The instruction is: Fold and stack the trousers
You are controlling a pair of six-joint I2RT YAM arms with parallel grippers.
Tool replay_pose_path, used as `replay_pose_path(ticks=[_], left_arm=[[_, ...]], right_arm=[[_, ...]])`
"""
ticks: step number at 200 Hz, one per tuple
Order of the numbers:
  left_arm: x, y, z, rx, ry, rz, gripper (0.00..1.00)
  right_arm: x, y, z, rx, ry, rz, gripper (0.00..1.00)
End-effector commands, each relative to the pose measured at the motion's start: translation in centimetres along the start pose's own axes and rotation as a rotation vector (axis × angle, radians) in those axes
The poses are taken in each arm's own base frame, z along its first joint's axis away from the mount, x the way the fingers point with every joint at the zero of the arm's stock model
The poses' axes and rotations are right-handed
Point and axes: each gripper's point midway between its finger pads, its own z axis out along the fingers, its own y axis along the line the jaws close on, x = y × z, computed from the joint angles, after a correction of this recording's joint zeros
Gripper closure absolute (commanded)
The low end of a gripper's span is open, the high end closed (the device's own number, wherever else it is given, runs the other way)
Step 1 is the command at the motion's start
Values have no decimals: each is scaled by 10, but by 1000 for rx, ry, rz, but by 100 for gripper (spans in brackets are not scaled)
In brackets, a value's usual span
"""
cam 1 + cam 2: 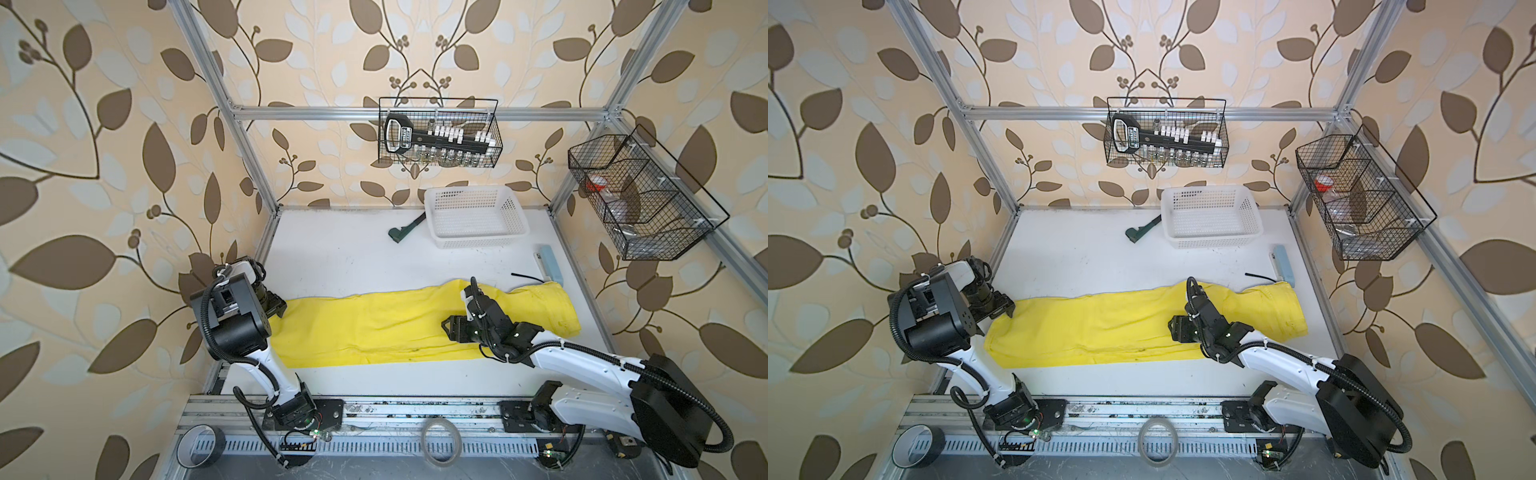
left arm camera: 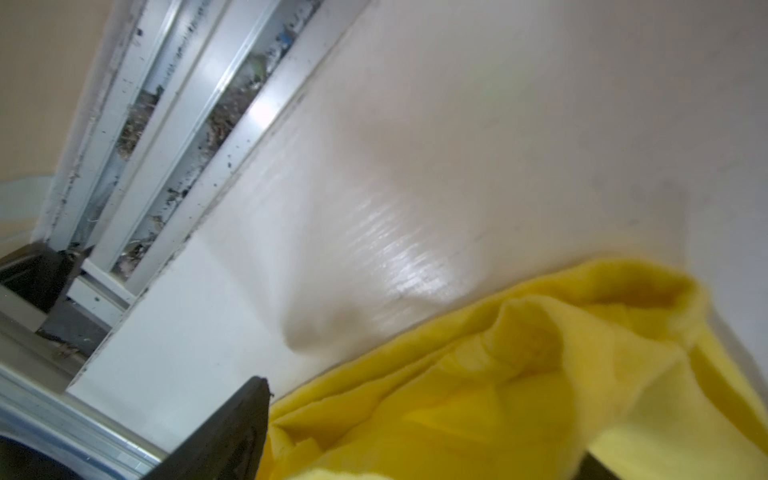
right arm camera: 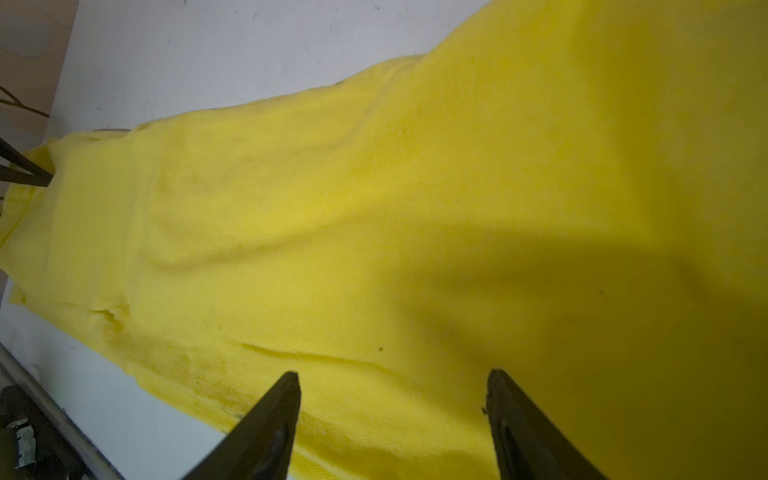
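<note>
Right up front, a black-and-white tape roll (image 1: 200,444) and a clear tape ring (image 1: 441,442) parked on the front rail (image 1: 374,409). Nothing to do with the job, as far as can be judged.

Next back, the trousers (image 1: 374,328): bright yellow, laid flat across the middle of the desk (image 1: 340,257) as one long strip, with the waist end to the right in both top views and the cuffs to the left. Looks already doubled leg over leg, going by the single-leg width, so calling that first fold done. Still stretched out at full length though, so not yet folded cuff to waist, and not stacked anywhere.

Left gripper (image 1: 277,309) down at the far corner of the cuff end, spread wide, with bunched hem sitting between the jaws in the left wrist view. No telling whether actually on the cloth or just above it. Right gripper (image 3: 394,374) over the thigh part, nearer the waist, also spread, nothing pinched, just yellow fabric underneath.

Further back, a short black stick (image 1: 525,276) and a pale blue block (image 1: 552,264) near the waist end, well clear of the action. At the very back, a white basket (image 1: 482,239) with nothing visible inside, plus a green-handled tool (image 1: 405,230) just beside it.

Rough verdict: maybe a third done, with the lengthwise folds and the stacking left.
</note>
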Motion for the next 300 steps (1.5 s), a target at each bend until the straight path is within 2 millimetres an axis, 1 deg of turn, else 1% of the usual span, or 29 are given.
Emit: replay_pose_path(ticks=[1, 19, 40, 56, 68, 78, 83, 108, 128, 137, 153, 165, 187, 212, 231, 247, 281, 300], left_arm=[[2, -9, 17, 43, 53, -6, 19], [6, -17, 24, 84, 93, -10, 23], [12, -19, 32, 110, 130, -29, 28], [14, -19, 37, 130, 156, -51, 34], [14, -19, 37, 136, 162, -56, 43], [15, -19, 37, 142, 162, -57, 54], [16, -19, 38, 143, 166, -56, 58], [19, -24, 37, 173, 179, -51, 73], [20, -29, 37, 196, 193, -40, 94], [19, -28, 34, 197, 187, -36, 100], [15, -27, 20, 201, 142, -36, 100], [12, -24, 4, 201, 93, -39, 100], [6, -16, -27, 199, -7, -63, 100], [-6, 2, -65, 138, -120, -101, 100], [-16, 11, -99, 115, -211, -117, 100], [-22, 16, -121, 104, -249, -112, 100], [-17, 16, -149, 129, -267, -90, 100], [-9, 9, -165, 158, -271, -75, 100]], right_arm=[[-5, -1, 1, 19, -23, 9, 28], [-5, -4, 0, 30, -28, 11, 28], [-8, -5, -3, 37, -38, 11, 28], [-8, -5, -6, 40, -42, 10, 28], [-9, -6, -7, 42, -47, 11, 28], [-10, -7, -9, 45, -51, 11, 28], [-10, -8, -9, 48, -51, 12, 28], [-11, -10, -12, 49, -61, 24, 28], [-10, -12, -13, 53, -62, 33, 28], [-10, -14, -14, 55, -64, 35, 28], [-10, -15, -14, 56, -64, 38, 28], [-8, -17, -13, 53, -56, 41, 28], [-4, -19, -10, 45, -41, 46, 28], [2, -22, -5, 53, -20, 47, 28], [3, -20, -1, 46, -15, 51, 28], [4, -17, 4, 40, -10, 51, 28], [8, -5, 17, 18, 14, 39, 28], [13, 2, 24, 3, 35, 33, 28]])
